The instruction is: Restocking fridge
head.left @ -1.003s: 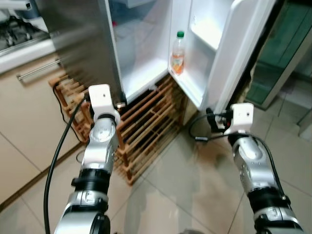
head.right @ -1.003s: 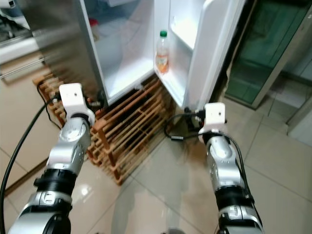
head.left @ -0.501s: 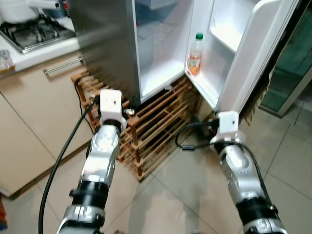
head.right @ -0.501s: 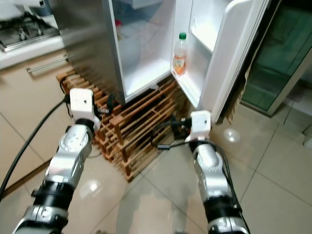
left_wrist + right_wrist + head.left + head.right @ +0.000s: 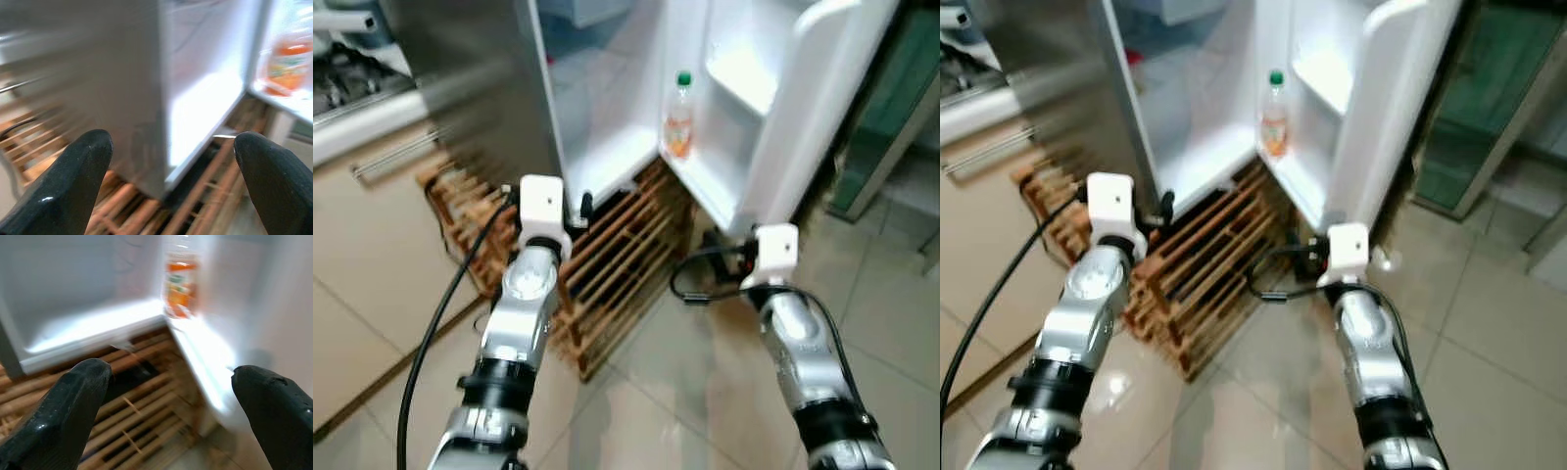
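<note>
The robot stands before the open fridge (image 5: pixel 607 117) with nothing in either gripper, so the step in hand looks like an approach or a look inside rather than a placing. Going left to right: a counter (image 5: pixel 362 127) with one drawer handle, then the fridge's steel side, then its white, lit interior. Under the fridge sits one wooden rack (image 5: pixel 607 264).

The left gripper (image 5: pixel 171 186) hangs in front of the rack, its two fingers spread wide and holding nothing. One black cable runs down from the left arm.

One bottle (image 5: pixel 679 116), orange with a green cap, stands upright on the lowest shelf of the open door (image 5: pixel 773 108). A red-lidded container can also be made out inside the fridge.

The right gripper (image 5: pixel 171 416) hovers low near the door's bottom edge, also spread and empty. The next move likely calls for fetching an item to stock, since neither gripper carries one.
</note>
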